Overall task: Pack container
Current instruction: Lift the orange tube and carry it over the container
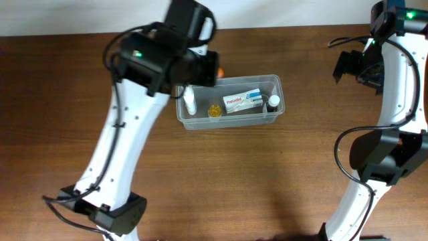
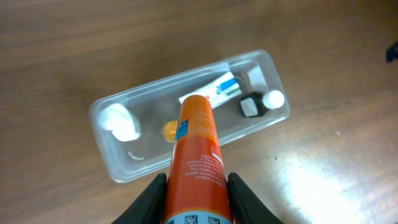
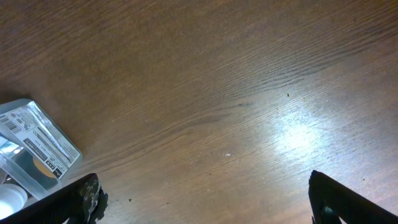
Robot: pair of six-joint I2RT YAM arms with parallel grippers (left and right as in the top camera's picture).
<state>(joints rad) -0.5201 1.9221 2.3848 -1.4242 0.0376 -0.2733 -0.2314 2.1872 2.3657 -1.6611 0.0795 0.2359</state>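
The clear container (image 1: 227,122) lies on the wooden table at centre back. It holds a white bottle (image 1: 190,100), a small yellow item (image 1: 214,110), a white medicine box (image 1: 244,100) and a small dark bottle with a white cap (image 1: 273,102). My left gripper (image 2: 198,202) is shut on an orange tube (image 2: 198,155) and holds it above the container (image 2: 106,146), its tip pointing over the middle. In the overhead view the left gripper (image 1: 204,67) is at the container's back left corner. My right gripper (image 3: 205,205) is open and empty over bare table, far right (image 1: 349,67).
The container's end (image 3: 37,143) shows at the left edge of the right wrist view. Brown wood table surrounds the container on all sides. The arm bases stand at the front left and front right.
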